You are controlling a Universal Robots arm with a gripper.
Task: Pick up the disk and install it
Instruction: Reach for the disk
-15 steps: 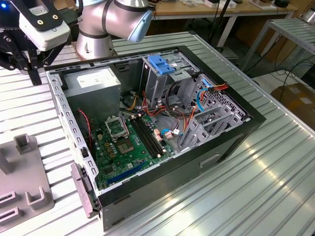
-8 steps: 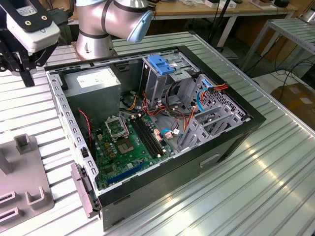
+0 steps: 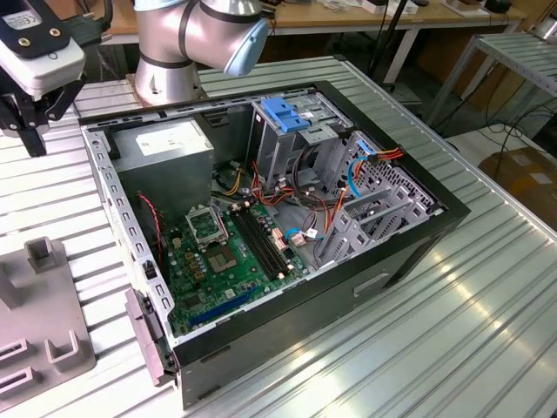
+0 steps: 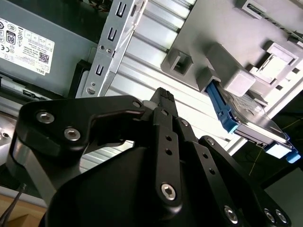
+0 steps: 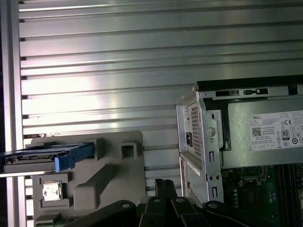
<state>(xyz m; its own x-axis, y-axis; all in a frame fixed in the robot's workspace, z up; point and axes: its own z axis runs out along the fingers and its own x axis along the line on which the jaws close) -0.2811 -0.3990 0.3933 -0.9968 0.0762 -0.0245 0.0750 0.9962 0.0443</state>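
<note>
The disk [image 4: 246, 122] is a grey drive in a bright blue carrier, standing on edge in a slot of a grey fixture block [image 4: 222, 42]. In the first wrist view the disk [image 5: 47, 157] sticks out past the edge of that fixture [image 5: 106, 175]. My gripper [image 4: 163, 96] hovers over the ribbed metal table between the fixture and the open computer case [image 5: 203, 137]; its black fingers are shut together with nothing between them. It is well apart from the disk. In the exterior view the gripper [image 3: 30, 131] hangs above the table at the far left, beside the case.
The open computer case [image 3: 409, 252] lies on its side mid-table, showing a green motherboard [image 3: 231, 252], a grey power supply [image 3: 165, 144] and a metal cage with a blue handle block [image 3: 287, 113]. The arm's base [image 3: 170, 61] stands behind it. The fixture [image 3: 43, 335] sits at the exterior view's lower left.
</note>
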